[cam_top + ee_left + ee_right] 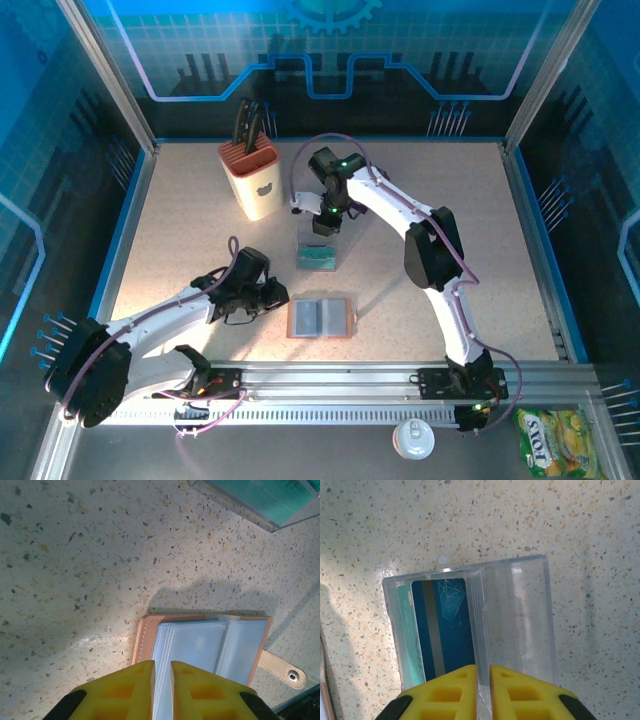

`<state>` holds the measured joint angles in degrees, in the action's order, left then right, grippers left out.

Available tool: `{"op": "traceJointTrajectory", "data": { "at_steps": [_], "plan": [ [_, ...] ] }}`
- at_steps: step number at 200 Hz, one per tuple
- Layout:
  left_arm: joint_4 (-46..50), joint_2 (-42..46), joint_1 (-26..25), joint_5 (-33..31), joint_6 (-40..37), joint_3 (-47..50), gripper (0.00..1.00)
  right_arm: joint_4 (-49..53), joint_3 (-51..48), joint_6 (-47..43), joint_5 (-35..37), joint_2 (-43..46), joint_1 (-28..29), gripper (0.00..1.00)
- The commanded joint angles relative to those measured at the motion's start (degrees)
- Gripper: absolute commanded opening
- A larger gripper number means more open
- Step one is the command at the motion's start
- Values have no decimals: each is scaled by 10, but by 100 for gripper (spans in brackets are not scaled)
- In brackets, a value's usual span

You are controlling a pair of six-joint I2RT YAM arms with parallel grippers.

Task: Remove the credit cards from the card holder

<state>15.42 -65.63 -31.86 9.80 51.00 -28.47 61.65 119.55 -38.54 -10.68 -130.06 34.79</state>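
Card holder point(322, 318): tan leather, laid open flat on the speckled table point(200, 250), grey-blue sleeves facing up. The left gripper point(162, 667) is held over the sleeves with jaws narrowed to a thin slit, and a grip cannot be told. Credit cards point(445, 630): 1 blue and 1 teal are stacked in 1 compartment of a clear plastic tray point(520, 625) just beyond the holder, with the right gripper point(483, 672) set over the tray's divider, jaws nearly closed.
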Motion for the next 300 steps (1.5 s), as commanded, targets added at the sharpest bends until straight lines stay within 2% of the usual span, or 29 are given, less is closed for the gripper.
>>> {"op": "traceJointTrajectory", "data": {
  "at_steps": [1, 23, 41, 100, 149, 180, 190, 199, 205, 300],
  "plan": [
    [11, 6, 4, -7, -1, -7, 17, -6, -16, 3, -40, 35, -1, 20],
    [10, 6, 5, -8, -1, -6, 17, -23, -47, 5, -40, 52, 5, 38],
    [4, 4, 4, -6, 2, -4, 17, -43, -78, 7, -37, 64, 9, 44],
    [4, 8, 5, -3, 5, 4, 17, -63, -100, 18, -23, 48, 11, 46],
    [10, 13, 6, -8, 2, 2, 17, -98, -102, 30, 16, 60, 11, 46],
    [5, 8, 7, -4, 2, 3, 17, -84, -104, 19, -38, 75, 13, 47],
    [4, 7, 7, -4, 2, 3, 17, -91, -113, 20, -42, 79, 16, 53],
    [4, 7, 7, -4, 2, 3, 17, -107, -128, 24, -30, 83, 17, 63],
    [3, 7, 7, -4, 2, 4, 17, -114, -136, 24, -20, 85, 18, 65],
    [5, 15, 11, -3, 1, 12, 17, -156, -150, 23, 107, 74, 28, 67]
  ]
}}
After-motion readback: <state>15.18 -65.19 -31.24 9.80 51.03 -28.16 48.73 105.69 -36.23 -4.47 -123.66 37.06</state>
